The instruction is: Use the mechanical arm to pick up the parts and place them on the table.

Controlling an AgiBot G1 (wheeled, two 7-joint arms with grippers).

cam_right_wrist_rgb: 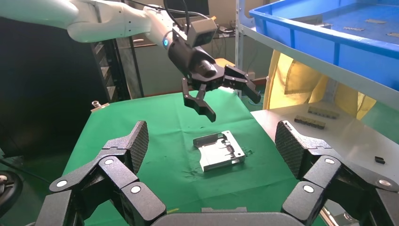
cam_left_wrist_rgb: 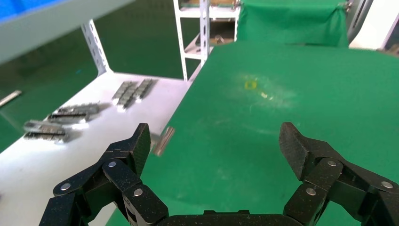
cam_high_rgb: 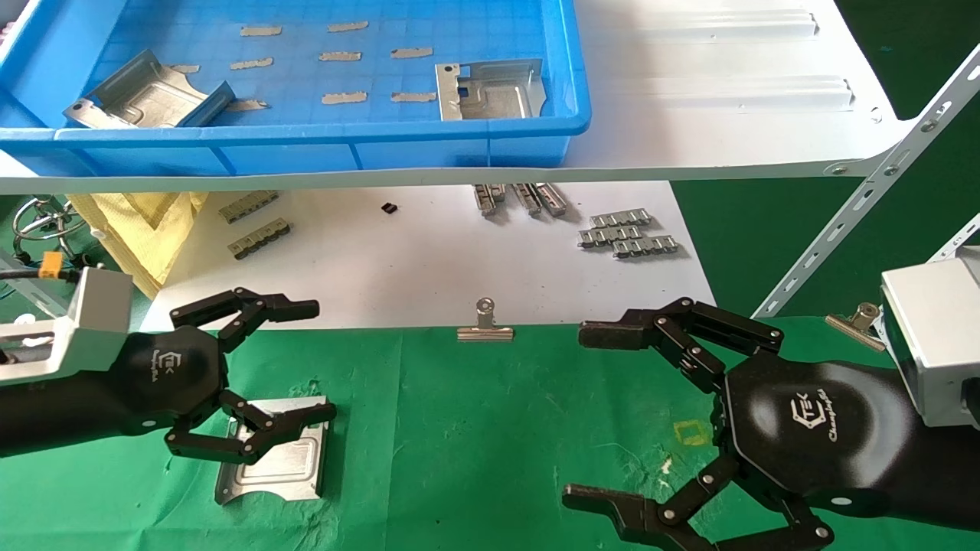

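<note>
One silvery bracket part [cam_high_rgb: 279, 458] lies flat on the green cloth table [cam_high_rgb: 475, 428], also seen in the right wrist view [cam_right_wrist_rgb: 219, 150]. My left gripper [cam_high_rgb: 315, 360] hangs open and empty well above it; the right wrist view shows it [cam_right_wrist_rgb: 226, 96] raised clear of the part. Two more parts sit in the blue tray [cam_high_rgb: 566, 122] on the shelf: one tilted at the left [cam_high_rgb: 149, 96], one flat at the right [cam_high_rgb: 490, 90]. My right gripper [cam_high_rgb: 578, 417] is open and empty above the cloth on the right.
A white shelf board [cam_high_rgb: 727, 92] carries the tray. Below it a white surface [cam_high_rgb: 398, 260] holds grey ridged clip strips [cam_high_rgb: 628, 233]. Binder clips [cam_high_rgb: 485, 325] pin the cloth's edge. A yellow cloth [cam_high_rgb: 138, 229] lies at the left. A slotted bracket [cam_high_rgb: 880, 199] slants at the right.
</note>
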